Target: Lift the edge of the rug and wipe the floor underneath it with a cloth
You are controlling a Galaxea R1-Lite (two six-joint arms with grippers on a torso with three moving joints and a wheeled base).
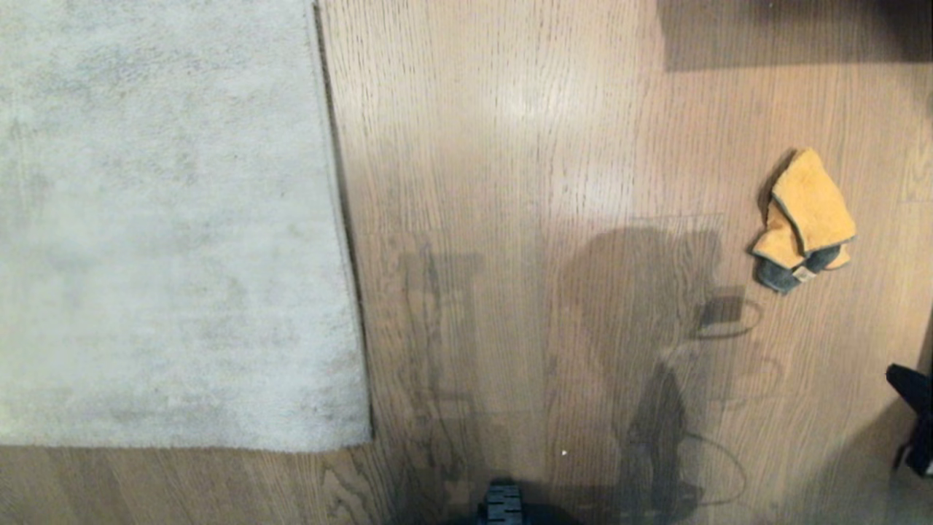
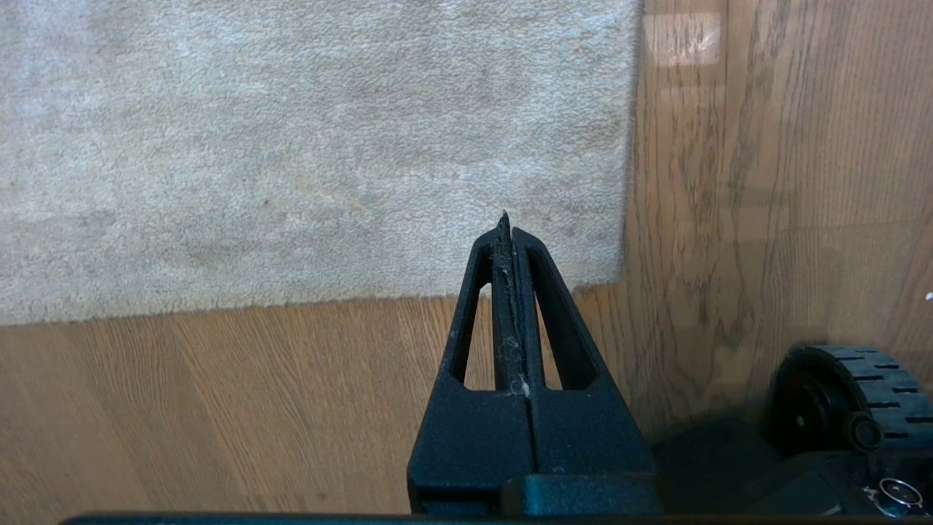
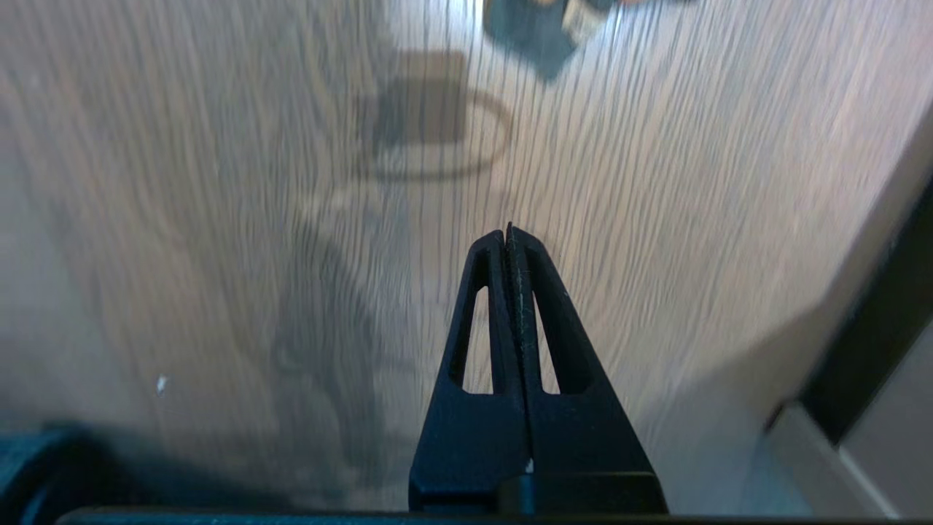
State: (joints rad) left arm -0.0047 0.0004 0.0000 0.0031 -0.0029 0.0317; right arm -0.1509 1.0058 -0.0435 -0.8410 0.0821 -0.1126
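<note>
The pale grey rug (image 1: 168, 219) lies flat at the left, and its rug edge (image 1: 342, 219) runs down to a corner (image 1: 368, 441). The orange-tan cloth (image 1: 805, 219) with a dark grey part lies crumpled on the brown wood floor (image 1: 525, 182) at the right. My right gripper (image 3: 508, 230) is shut and empty above bare floor, short of the cloth's grey end (image 3: 536, 33). Only a black part of the right arm (image 1: 915, 419) shows in the head view. Near the rug corner (image 2: 619, 281), my left gripper (image 2: 504, 222) hangs shut and empty.
The robot's base (image 1: 503, 503) and a black wheel (image 2: 845, 394) sit at the near side, right of the rug corner. A dark shadowed patch (image 1: 794, 33) lies at the far right. A dark upright edge (image 3: 875, 328) borders the floor beside the right arm.
</note>
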